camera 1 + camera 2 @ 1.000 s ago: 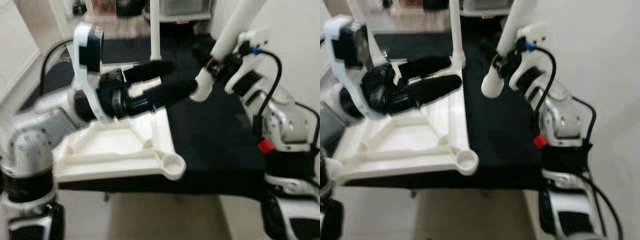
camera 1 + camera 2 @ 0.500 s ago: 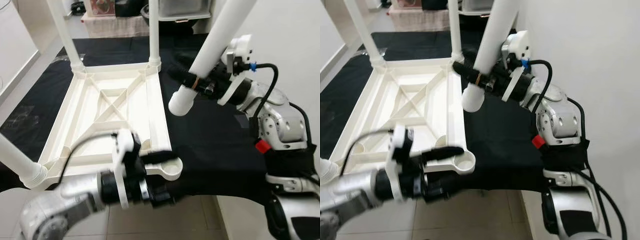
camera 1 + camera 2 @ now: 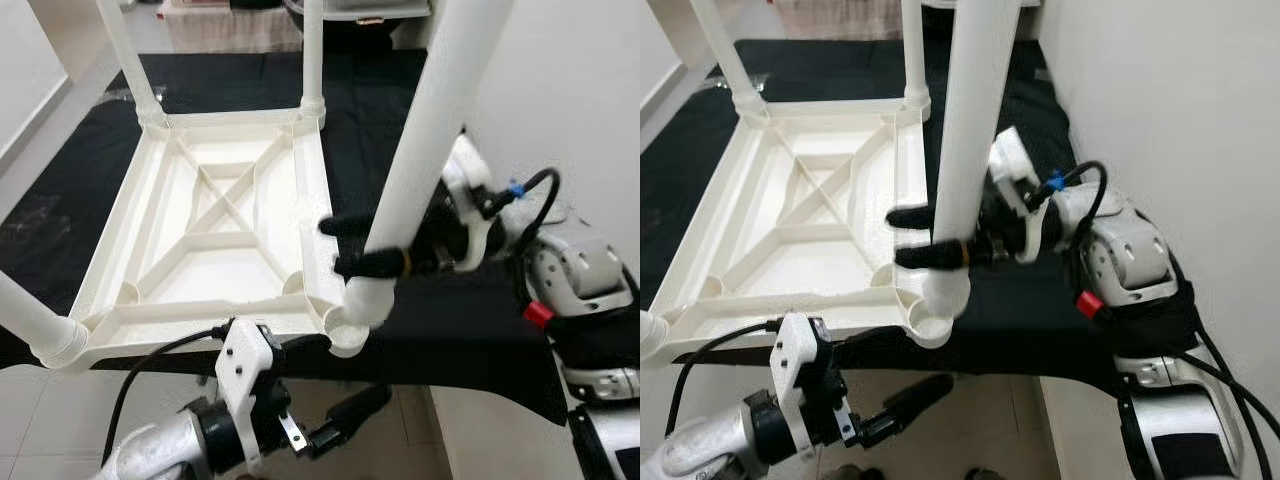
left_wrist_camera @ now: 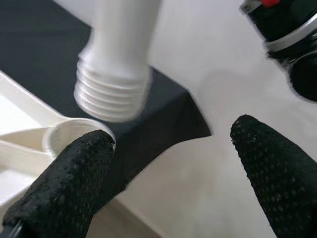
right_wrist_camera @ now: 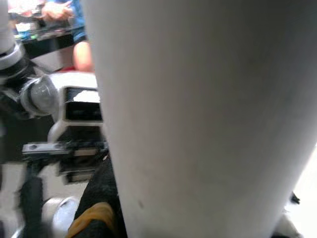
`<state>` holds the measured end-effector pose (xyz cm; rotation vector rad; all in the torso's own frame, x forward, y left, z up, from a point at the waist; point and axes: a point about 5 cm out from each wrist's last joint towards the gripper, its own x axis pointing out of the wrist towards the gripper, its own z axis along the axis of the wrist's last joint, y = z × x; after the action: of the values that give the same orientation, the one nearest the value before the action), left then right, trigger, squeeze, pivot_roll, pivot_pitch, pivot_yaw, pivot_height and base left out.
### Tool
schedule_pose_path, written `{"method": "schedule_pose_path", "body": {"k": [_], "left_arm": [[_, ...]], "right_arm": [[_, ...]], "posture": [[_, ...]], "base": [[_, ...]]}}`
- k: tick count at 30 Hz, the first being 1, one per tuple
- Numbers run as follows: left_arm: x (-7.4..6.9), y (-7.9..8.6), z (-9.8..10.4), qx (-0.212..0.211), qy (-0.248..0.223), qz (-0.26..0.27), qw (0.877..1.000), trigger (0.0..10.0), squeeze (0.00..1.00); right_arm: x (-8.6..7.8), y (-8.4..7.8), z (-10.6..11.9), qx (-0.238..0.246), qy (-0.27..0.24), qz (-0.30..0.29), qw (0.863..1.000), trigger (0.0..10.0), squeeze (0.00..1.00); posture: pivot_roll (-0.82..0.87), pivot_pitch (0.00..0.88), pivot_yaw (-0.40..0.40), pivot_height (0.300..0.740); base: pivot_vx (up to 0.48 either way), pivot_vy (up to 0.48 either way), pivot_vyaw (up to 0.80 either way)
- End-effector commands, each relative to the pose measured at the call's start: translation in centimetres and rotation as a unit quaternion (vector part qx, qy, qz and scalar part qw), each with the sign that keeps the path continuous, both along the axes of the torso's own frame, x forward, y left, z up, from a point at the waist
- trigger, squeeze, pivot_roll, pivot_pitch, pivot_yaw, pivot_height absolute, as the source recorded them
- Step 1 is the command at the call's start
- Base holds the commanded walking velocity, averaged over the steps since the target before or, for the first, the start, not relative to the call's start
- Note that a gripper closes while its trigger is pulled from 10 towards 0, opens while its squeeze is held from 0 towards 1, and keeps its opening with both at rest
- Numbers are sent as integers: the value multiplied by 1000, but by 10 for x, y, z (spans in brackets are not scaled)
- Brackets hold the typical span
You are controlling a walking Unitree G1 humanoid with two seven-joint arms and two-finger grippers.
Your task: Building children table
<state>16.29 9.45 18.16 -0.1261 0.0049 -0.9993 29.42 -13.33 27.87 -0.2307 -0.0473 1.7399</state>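
A white plastic table top (image 3: 200, 310) lies upside down on a black cloth. Legs stand in its two far corners, left (image 3: 125, 55) and right (image 3: 312, 50), and another leg (image 3: 30, 320) is at the near left corner. My right gripper (image 3: 333, 246) is shut on a fourth white leg (image 3: 430, 130) and holds it nearly upright. Its threaded end (image 4: 116, 84) hangs just above the near right corner socket (image 3: 345, 335). My left gripper (image 4: 168, 163) is open, low in front of the table's near edge, with one finger (image 4: 64, 183) close beside that socket.
The black cloth (image 3: 450, 330) covers the work table under and to the right of the table top. A white wall (image 3: 580, 80) runs close on the right. Pale tiles (image 3: 60, 420) lie in front. A person's arm in a blue sleeve (image 5: 64, 10) is far behind.
The right gripper has swung the leg from a slant over the cloth to upright over the near right socket. My left arm has dropped below the table's front edge.
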Motion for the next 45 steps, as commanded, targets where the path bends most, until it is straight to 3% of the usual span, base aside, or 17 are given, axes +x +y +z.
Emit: {"method": "schedule_pose_path", "body": {"k": [1,3,8,9,11,12,14,16,18,25,29,32,39,45], "left_arm": [[-9,1,-5,24,-1,7,1000,10000,0],[-17,4,-10,44,-4,31,999,10000,0],[-19,7,-11,53,-8,50,997,10000,0],[-19,11,-14,71,-4,78,994,10000,0],[-19,11,-14,71,-4,78,994,10000,0],[-17,16,-18,93,3,120,988,10000,0],[-17,16,-18,93,3,120,988,10000,0],[-13,31,-25,146,10,227,963,10000,0],[-13,37,-28,173,1,269,947,10000,0],[-14,41,-29,192,-7,297,935,10000,0],[-12,45,-29,198,-17,318,927,10000,0],[-1,50,-27,207,-37,349,913,10000,0],[18,50,-20,229,-83,359,901,10000,0],[29,53,-18,231,-98,362,898,10000,0]], "right_arm": [[-7,4,-3,-27,-10,41,999,10000,0],[-10,11,-5,-30,-10,65,997,10000,0],[-11,17,-5,-23,-13,71,997,10000,0],[-9,22,-4,-18,-21,66,997,10000,0],[-9,22,-4,-18,-21,66,997,10000,0],[-4,27,-3,-8,-32,50,998,10000,0],[-4,27,-3,-8,-32,50,998,10000,0],[9,34,0,18,-51,1,999,10000,0],[10,40,2,44,-48,-8,998,10000,0],[16,52,5,82,-42,-43,995,10000,0],[27,59,13,136,-34,-102,985,10000,0],[44,60,19,202,-12,-207,957,10000,0],[45,57,14,226,-11,-270,936,10000,0],[47,54,14,234,-17,-308,922,10000,0]], "posture": [[19,237,-5,740],[21,248,-5,740],[27,252,-1,740],[36,254,1,740],[36,254,1,740],[36,254,1,740],[36,254,1,740],[65,266,2,740],[71,266,1,740],[95,266,-4,740],[113,263,-11,740],[114,255,-11,740],[101,238,8,740],[77,220,16,740]], "base": [[0,0,0],[0,0,0],[0,0,0],[0,0,0],[0,0,0],[0,0,0],[0,0,0],[0,0,0],[0,0,0],[0,0,0],[0,0,0],[0,0,0],[-35,0,0],[-244,0,0]]}}
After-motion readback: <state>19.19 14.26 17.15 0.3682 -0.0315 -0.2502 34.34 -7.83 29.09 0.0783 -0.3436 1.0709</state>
